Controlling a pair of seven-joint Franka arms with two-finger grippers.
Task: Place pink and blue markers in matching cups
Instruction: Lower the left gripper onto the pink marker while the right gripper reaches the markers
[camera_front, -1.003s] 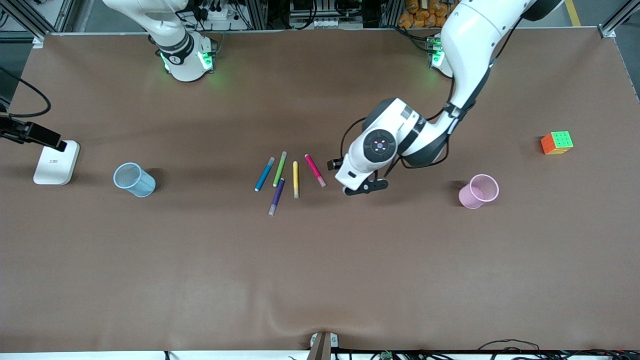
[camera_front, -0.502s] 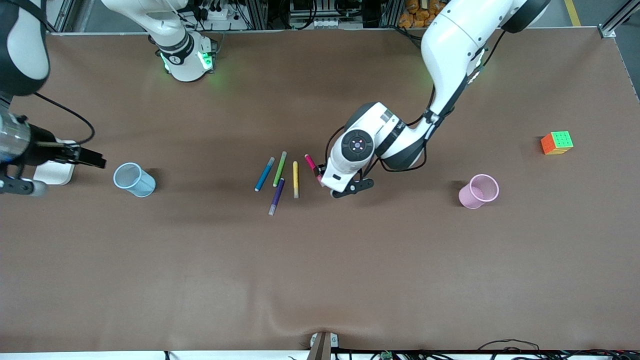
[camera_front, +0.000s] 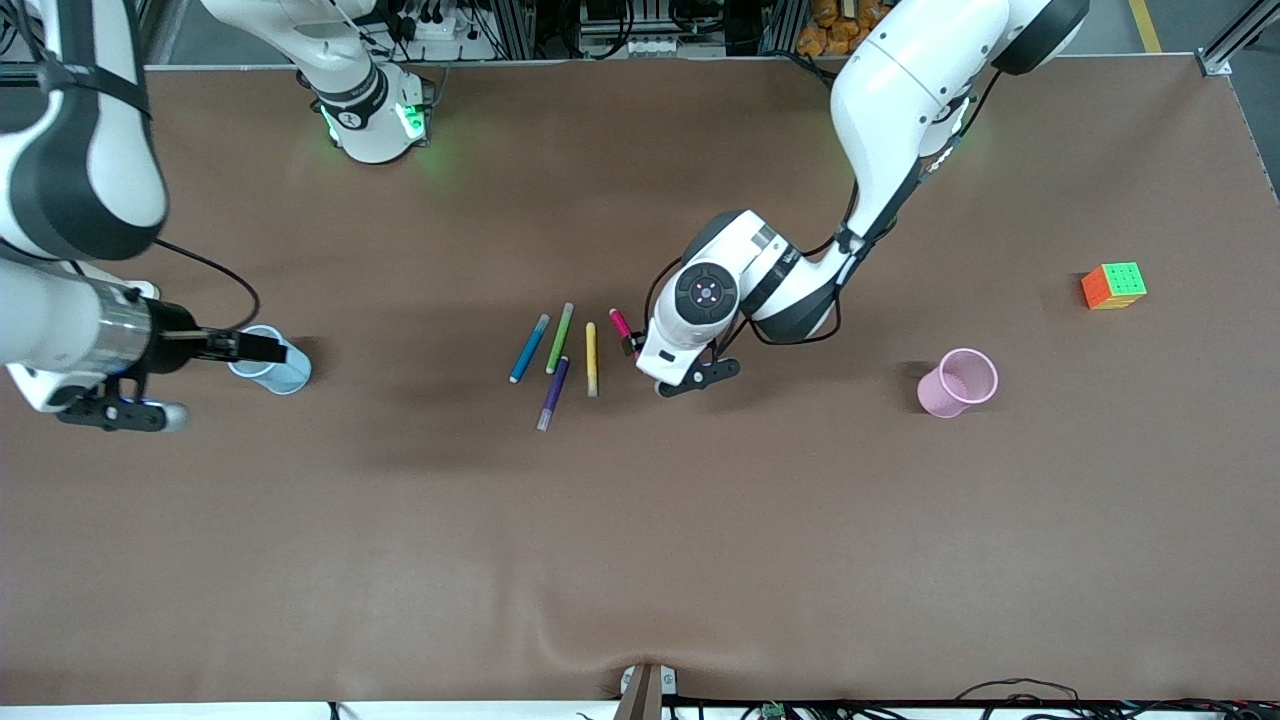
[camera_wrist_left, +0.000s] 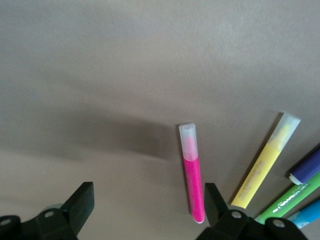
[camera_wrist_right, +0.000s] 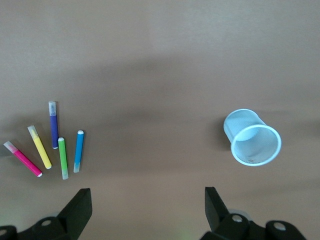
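Pink marker (camera_front: 619, 322) flat on tabletop (camera_front: 640, 560) near centre, at 3 o'clock of yellow marker (camera_front: 591, 358) in front view, its camera-nearer end hidden under left gripper (camera_wrist_left: 148, 205). Left gripper low over that end, fingers apart, marker lying between them close to one finger, not clamped. Blue marker (camera_front: 529, 348) flat at 9 o'clock end of the row, beside green marker (camera_front: 560, 338); purple marker (camera_front: 553, 393) at 6 o'clock of green. Blue cup (camera_front: 288, 372) well apart at 9 o'clock of markers; pink cup (camera_front: 958, 382) well apart at 3 o'clock. Right gripper (camera_wrist_right: 147, 205) over tabletop at 8 o'clock of blue cup, fingers apart, holding nothing. Colour cube (camera_front: 1113, 286) at 2 o'clock of pink cup.
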